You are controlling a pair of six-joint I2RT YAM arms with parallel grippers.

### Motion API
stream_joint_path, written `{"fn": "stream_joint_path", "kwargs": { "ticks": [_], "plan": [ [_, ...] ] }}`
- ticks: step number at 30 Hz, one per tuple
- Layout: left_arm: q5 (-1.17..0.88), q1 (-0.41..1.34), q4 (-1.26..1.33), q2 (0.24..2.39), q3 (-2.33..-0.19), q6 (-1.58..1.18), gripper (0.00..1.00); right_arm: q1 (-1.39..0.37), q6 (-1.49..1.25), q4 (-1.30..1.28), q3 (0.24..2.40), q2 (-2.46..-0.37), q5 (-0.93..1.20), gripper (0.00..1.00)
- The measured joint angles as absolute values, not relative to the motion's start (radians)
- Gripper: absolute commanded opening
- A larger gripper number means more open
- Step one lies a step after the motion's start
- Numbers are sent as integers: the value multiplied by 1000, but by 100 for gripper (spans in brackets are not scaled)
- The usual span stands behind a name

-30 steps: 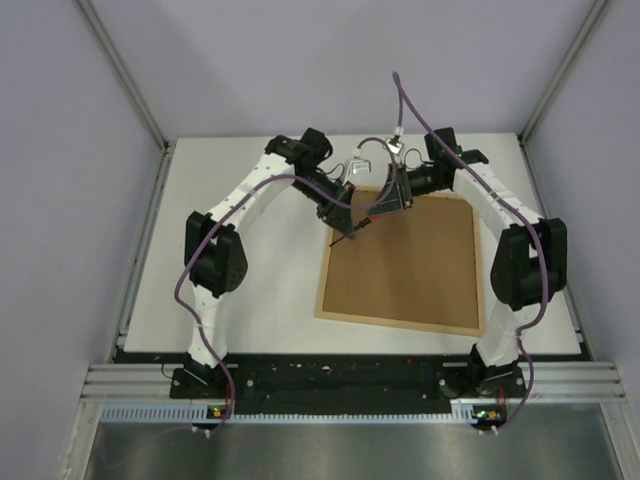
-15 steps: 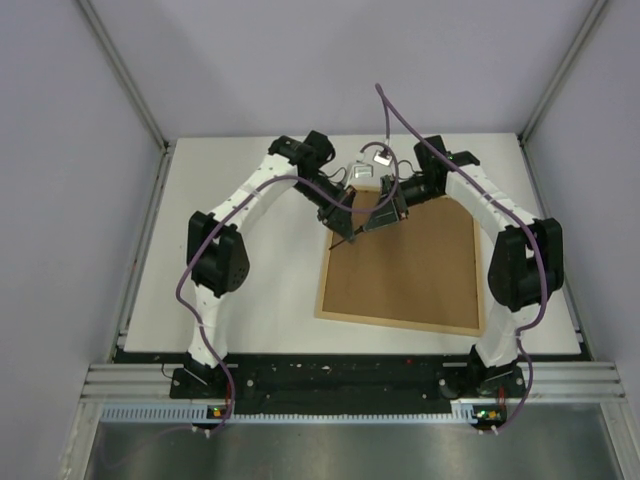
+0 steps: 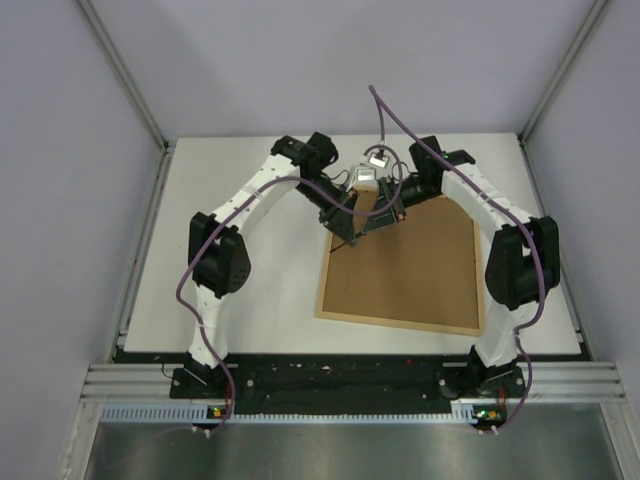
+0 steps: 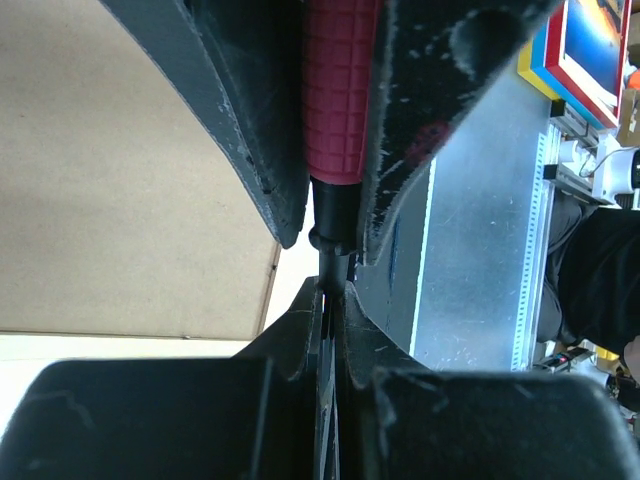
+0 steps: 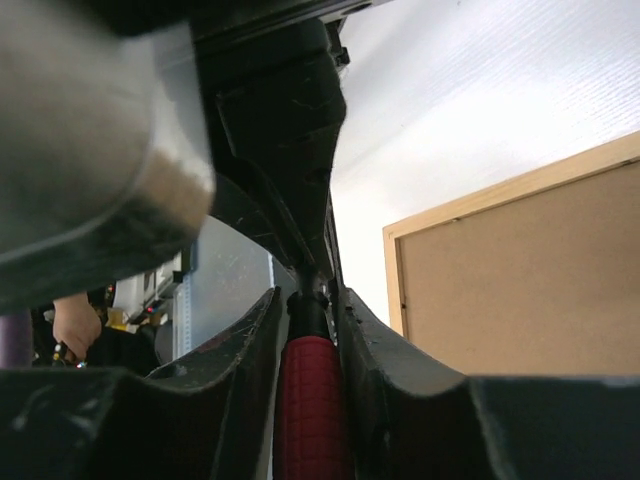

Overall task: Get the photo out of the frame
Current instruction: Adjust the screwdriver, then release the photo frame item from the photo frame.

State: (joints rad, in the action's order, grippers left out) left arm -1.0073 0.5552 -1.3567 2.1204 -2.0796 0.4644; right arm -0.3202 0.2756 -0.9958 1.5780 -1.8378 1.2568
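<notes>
The frame (image 3: 400,327) lies face down on the table, its pale wood rim (image 5: 500,192) around a brown backing board (image 3: 415,265). The photo is hidden under that board. Over the frame's far left corner both grippers meet on a red-handled tool (image 3: 361,228). My left gripper (image 4: 328,290) is shut on the tool's thin black shaft. My right gripper (image 5: 308,298) is closing on the tool's red ribbed handle (image 5: 308,400), its fingers (image 4: 240,120) on either side of the handle (image 4: 335,100). The tool's tip sticks out past the left gripper.
The white table top (image 3: 250,290) lies bare left of the frame. Grey walls close in the back and sides. A metal rail (image 3: 350,385) carries the arm bases at the near edge. Purple cables loop above the wrists.
My right gripper has moved a little and is closing round the red handle. The left gripper has hardly moved.
</notes>
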Motion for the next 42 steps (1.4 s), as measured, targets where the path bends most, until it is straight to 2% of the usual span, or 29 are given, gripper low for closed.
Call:
{"fn": "stream_joint_path", "kwargs": {
  "ticks": [2,6,8,10,12,14,16,18,19,21,27,35,42],
  "plan": [
    [-1010,555,-1363,2120,-2081,467,0,-321,289,-1000,1578,-1840,1252,2],
    [-1007,557,-1366,2120,-2082,471,0,-321,316,-1018,1579,-1842,1253,0],
    [-1003,557,-1366,2120,-2082,470,17,-321,336,-1031,1580,-1842,1252,0],
    [-997,554,-1358,2120,-2080,460,41,-320,353,-1042,1584,-1842,1246,0],
    [-991,546,-1323,2119,-2071,442,58,-321,365,-1055,1588,-1842,1233,0],
    [-981,527,-1295,2115,-2054,428,70,-317,368,-1063,1590,-1842,1222,0],
    [-976,488,-1253,2109,-2030,402,77,-303,364,-1060,1592,-1841,1208,0],
    [-971,434,-1205,2099,-2009,367,92,-289,344,-1034,1591,-1837,1192,0],
    [-969,408,-1182,2095,-2000,355,95,-281,323,-997,1584,-1831,1176,0],
    [-960,344,-1121,2085,-1979,306,98,-262,274,-911,1555,-1811,1145,0],
    [-908,226,-913,2090,-1910,126,98,-233,98,-555,1406,-1761,1000,0],
    [-849,233,-663,2238,-1869,-122,98,-231,-211,-88,1335,-1900,863,0],
    [-849,235,-561,2318,-1847,-240,98,-226,-358,54,1335,-2015,749,0]
  ]
}}
